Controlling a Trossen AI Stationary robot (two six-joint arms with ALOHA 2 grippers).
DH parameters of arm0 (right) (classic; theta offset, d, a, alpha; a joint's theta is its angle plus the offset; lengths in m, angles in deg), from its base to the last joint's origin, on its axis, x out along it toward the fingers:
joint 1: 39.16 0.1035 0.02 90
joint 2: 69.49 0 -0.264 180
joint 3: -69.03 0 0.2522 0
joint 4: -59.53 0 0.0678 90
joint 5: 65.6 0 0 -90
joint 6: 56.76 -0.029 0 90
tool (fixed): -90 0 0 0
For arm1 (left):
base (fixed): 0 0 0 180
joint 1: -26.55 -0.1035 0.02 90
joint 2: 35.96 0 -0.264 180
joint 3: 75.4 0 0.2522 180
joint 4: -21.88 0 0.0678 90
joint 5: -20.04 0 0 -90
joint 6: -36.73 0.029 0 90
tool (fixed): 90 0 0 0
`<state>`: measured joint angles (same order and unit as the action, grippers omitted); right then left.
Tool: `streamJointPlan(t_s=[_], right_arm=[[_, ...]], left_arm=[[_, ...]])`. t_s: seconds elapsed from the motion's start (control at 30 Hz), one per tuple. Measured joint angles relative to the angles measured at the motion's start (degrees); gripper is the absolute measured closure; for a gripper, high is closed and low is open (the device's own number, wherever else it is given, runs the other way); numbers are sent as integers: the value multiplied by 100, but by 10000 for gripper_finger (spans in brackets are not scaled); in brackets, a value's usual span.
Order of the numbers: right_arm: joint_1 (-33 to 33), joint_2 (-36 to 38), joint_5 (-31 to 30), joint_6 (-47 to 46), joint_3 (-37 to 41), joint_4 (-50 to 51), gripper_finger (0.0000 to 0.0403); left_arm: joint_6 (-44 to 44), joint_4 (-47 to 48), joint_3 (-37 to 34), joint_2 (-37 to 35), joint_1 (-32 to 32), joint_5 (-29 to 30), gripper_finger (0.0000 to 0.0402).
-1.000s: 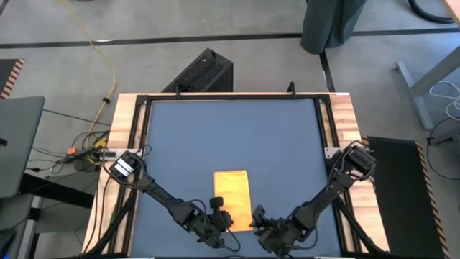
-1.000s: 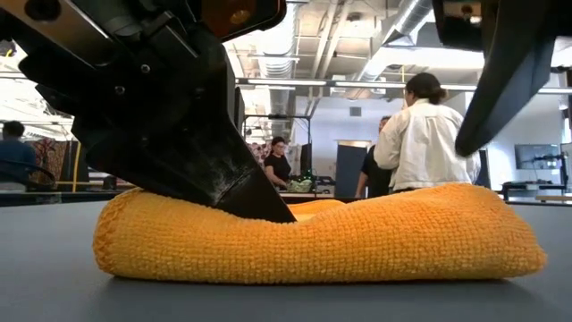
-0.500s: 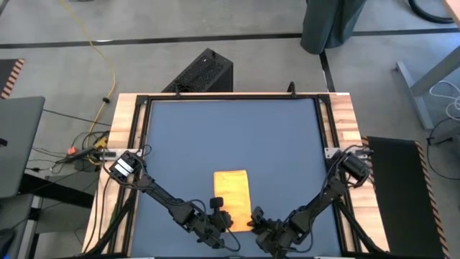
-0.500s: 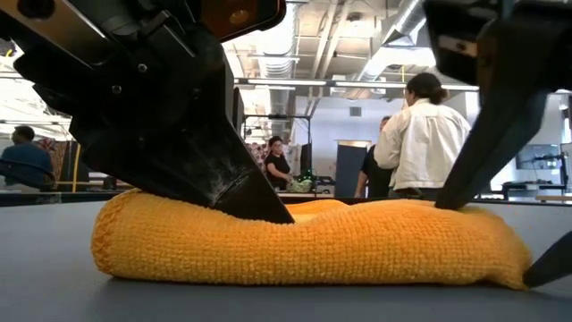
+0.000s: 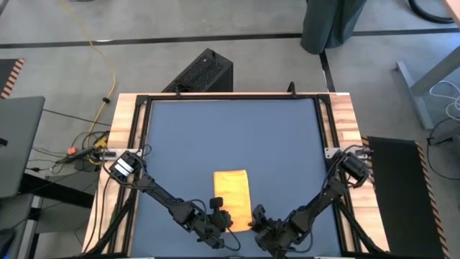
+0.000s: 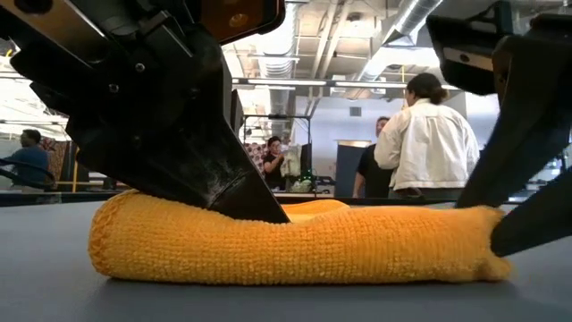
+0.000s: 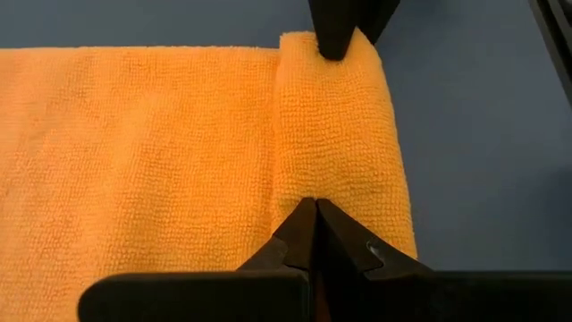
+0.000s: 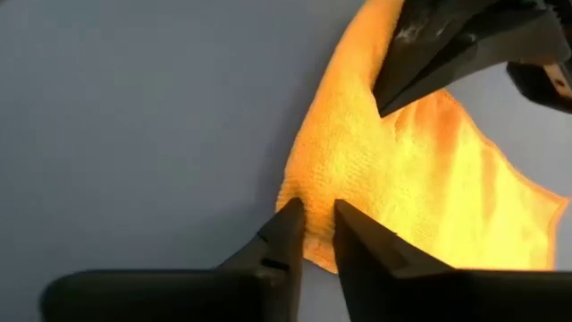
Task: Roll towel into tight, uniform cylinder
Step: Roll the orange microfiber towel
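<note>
The yellow towel [image 5: 232,191] lies as a folded strip on the blue table [image 5: 230,129], and its near end is rolled into a low roll [image 6: 295,246] that rests on the table. My left gripper [image 7: 315,215] is shut, its tip down on the roll near the roll's middle. My right gripper [image 8: 313,224] is at the roll's right end, shut on it. In the high view both grippers, left [image 5: 224,218] and right [image 5: 253,218], stand at the strip's near end. My left gripper presses its shut fingertips [image 6: 264,210] down on the roll's top [image 7: 315,183], near the roll's middle. It comes slanting down from the near left. The cloth is dented under the tip, and the roll stays on the table. My right gripper pinches the roll's right end [image 8: 308,199] between its two fingers, slanting down from the near right. In the low view one finger [image 6: 487,183] goes down behind the end and the other lies against its near side, so the end [image 6: 487,240] is squeezed thin. The roll rests on the table.
Bare blue surface lies beyond the towel toward the far edge and on both sides. Wooden frame rails [image 5: 126,122] border the table. A black box [image 5: 205,72] stands on the floor past the far edge. People [image 6: 424,134] stand in the room behind.
My right gripper has come down onto the roll's right end and shut on it. That end, rounded and full before, is now squeezed thin and drawn in a little. My left gripper has kept pressing in place.
</note>
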<state>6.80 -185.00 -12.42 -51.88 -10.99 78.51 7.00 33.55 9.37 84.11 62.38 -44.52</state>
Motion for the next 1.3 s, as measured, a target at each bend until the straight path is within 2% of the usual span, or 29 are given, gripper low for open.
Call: streamJointPlan(t_s=[0.27,0.4,0.57,0.77,1.1,1.3], right_arm=[[-246,12,1128,-742,-2,-208,378],[-305,76,1412,-1208,-2,-205,381],[-344,228,2052,-2013,0,-201,379],[-368,236,2447,-2604,0,-211,379],[-340,248,2555,-2940,168,-605,380],[-335,487,2507,-3265,1006,-1868,380]], left_arm=[[-141,-40,0,0,0,-230,401],[-157,-150,-2,0,15,-432,401],[-232,-148,-2,0,78,-567,401],[-376,-184,-2,0,84,-882,401],[-397,-195,-2,0,141,-812,402],[-485,-195,-4,0,264,-290,401]])
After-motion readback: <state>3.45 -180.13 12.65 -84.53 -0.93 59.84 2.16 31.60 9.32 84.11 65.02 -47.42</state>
